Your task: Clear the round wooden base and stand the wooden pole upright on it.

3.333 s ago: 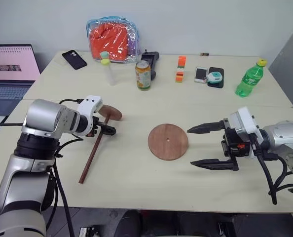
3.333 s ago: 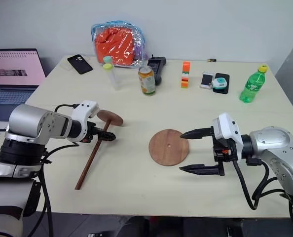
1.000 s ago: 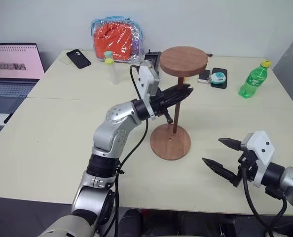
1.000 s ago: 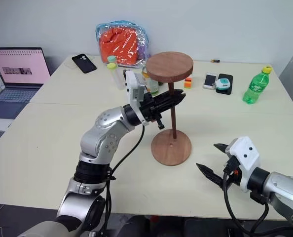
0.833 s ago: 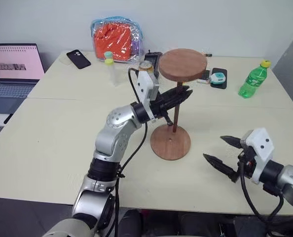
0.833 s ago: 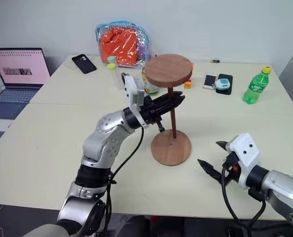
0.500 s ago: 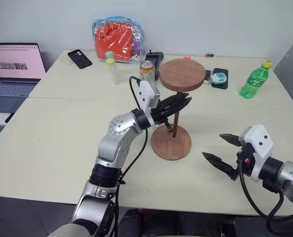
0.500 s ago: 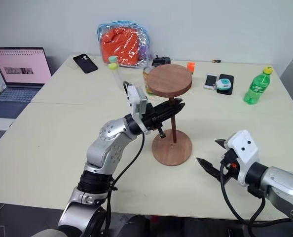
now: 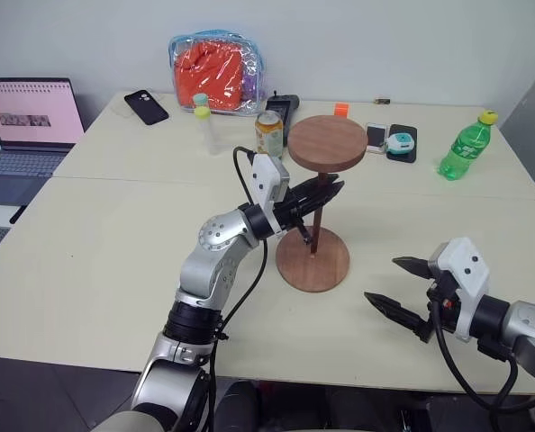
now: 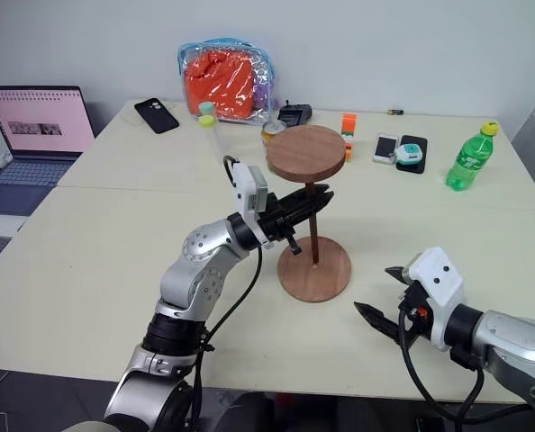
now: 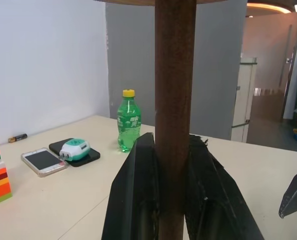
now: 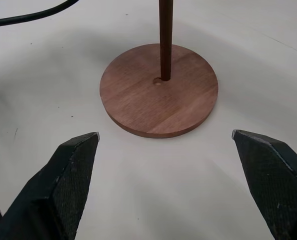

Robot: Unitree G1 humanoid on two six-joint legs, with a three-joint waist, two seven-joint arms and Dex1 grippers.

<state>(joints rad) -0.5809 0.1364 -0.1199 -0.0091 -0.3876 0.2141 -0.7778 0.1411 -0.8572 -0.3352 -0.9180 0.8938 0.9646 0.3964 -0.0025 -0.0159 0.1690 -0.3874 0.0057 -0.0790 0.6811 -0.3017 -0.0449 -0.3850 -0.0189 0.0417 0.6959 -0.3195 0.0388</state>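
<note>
Behind pole [image 9: 315, 227]: can [image 9: 268, 135], bottle [image 9: 459, 143], phones.

The round wooden base [image 9: 313, 259] is a flat, thin, reddish-brown disc lying on the pale table, a little right of the middle and on the near half. A small hole sits at its centre. The wooden pole [image 9: 317, 217] is a thin, dark-brown rod standing upright on the base, its lower end at the central hole. Whether the end is seated inside the hole cannot be told. A round reddish-brown disc is fixed to its upper end and lies level, above the base.
</note>
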